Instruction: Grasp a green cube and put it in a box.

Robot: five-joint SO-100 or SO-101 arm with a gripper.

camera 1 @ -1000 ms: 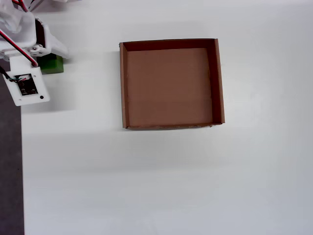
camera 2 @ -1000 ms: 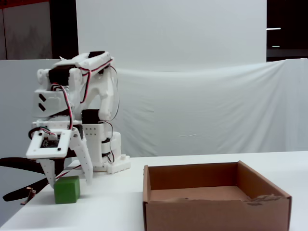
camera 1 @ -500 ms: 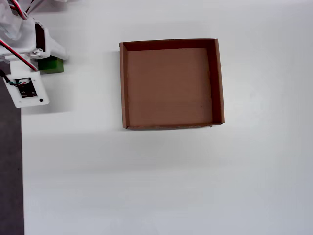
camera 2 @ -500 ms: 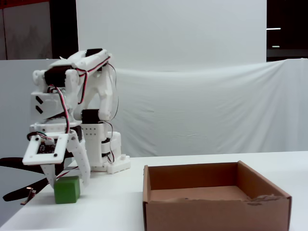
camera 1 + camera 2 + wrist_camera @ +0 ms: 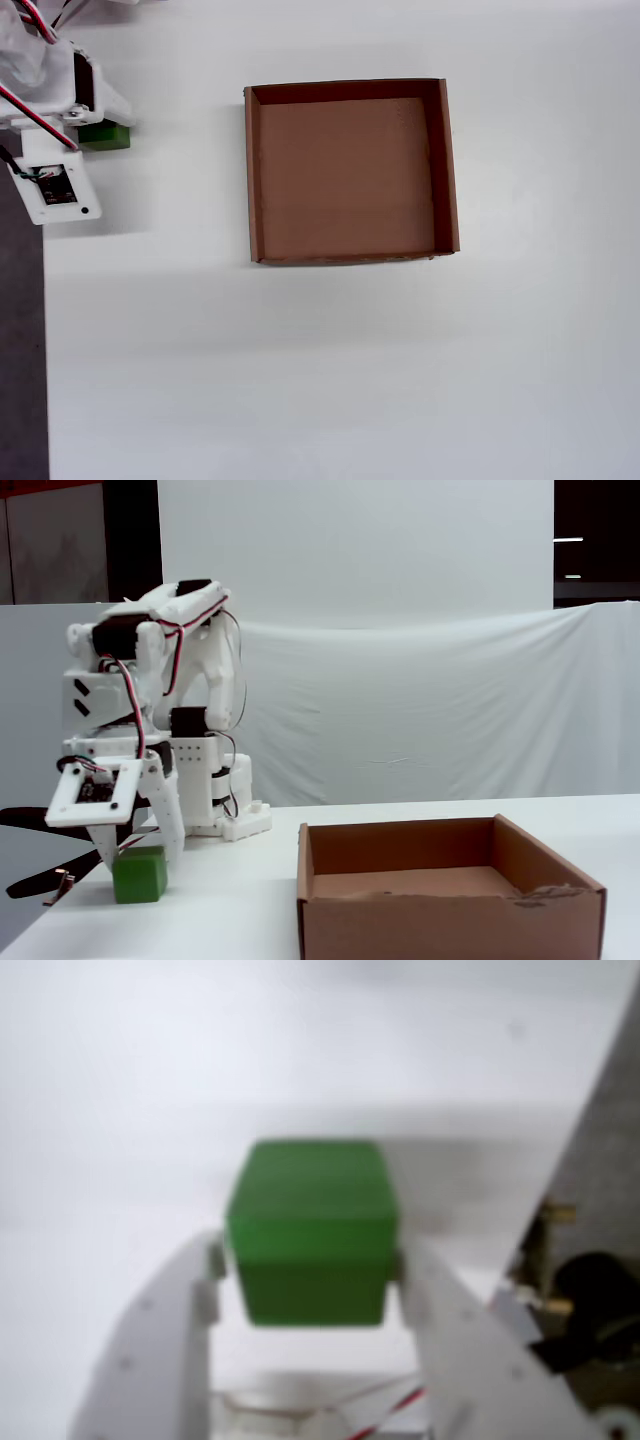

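The green cube (image 5: pixel 310 1230) fills the middle of the wrist view, between my two white fingers, whose pads touch its left and right sides. My gripper (image 5: pixel 308 1262) is shut on it. In the overhead view the cube (image 5: pixel 105 137) sits at the far left, half hidden under the gripper (image 5: pixel 100 125). In the fixed view the cube (image 5: pixel 138 874) appears to rest on the white table under the gripper (image 5: pixel 138 865). The brown cardboard box (image 5: pixel 252 170) stands empty to the right of it, and also shows in the fixed view (image 5: pixel 450 920).
The arm's white base (image 5: pixel 215 800) stands behind the cube at the left. A dark strip (image 5: pixel 20 350) beyond the table's left edge runs down the overhead view. A white cloth backdrop (image 5: pixel 450 700) closes off the rear.
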